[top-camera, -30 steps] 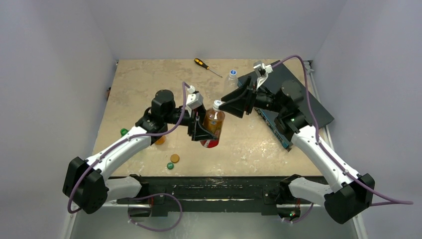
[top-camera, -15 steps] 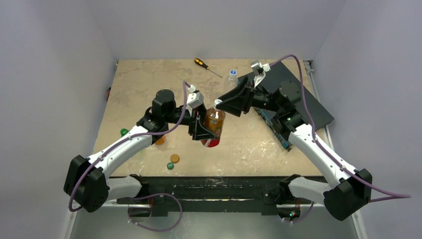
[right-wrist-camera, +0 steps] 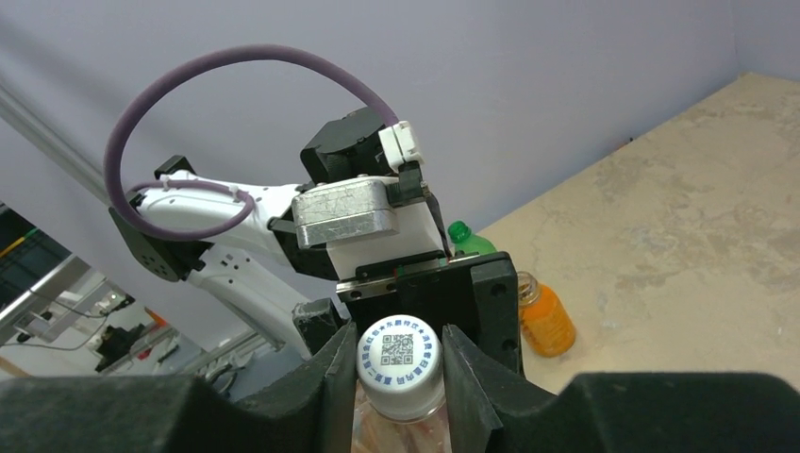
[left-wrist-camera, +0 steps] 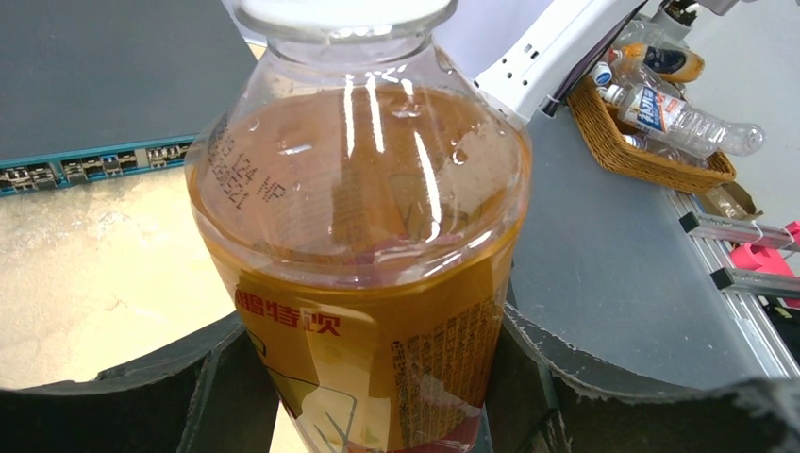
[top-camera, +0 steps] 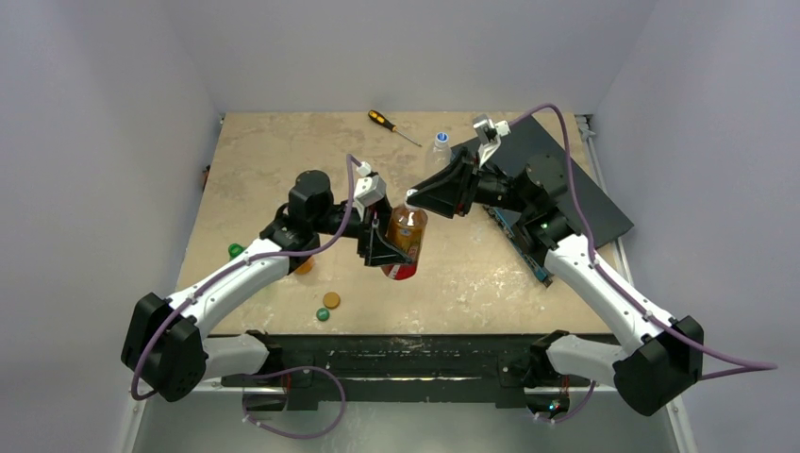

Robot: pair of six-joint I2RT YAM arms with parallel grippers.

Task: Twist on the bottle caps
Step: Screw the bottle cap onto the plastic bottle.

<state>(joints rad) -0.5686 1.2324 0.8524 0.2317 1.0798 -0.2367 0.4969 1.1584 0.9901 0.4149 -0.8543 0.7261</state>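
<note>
**Cap on amber bottle, twist judged next**

Amber bottle is held clear of the counter by the left gripper, whose fingers are clamped on the labelled lower body. A white cap sits on the neck. The right gripper reaches in from the bottle's far-right side. Its fingers look pressed against the cap on both sides, so a pinch on the cap is read.

Step in hand is judged to be screwing down this cap. Whether the thread has caught cannot be told. The next move calls for a wrist turn about the neck's axis, with the pinch firm and the bottle stopped from spinning in the left grip. Regrasps are likely needed.

- Right wrist view: only here are the cap's printed top and the finger contact shown. A green bottle and an orange bottle stand beyond the amber bottle.
- Top view: the cap is barely made out. An orange cap and a green cap lie loose near-left of the amber bottle.
- Left wrist view: liquid level and label are shown, and only the cap's lower rim.
</note>
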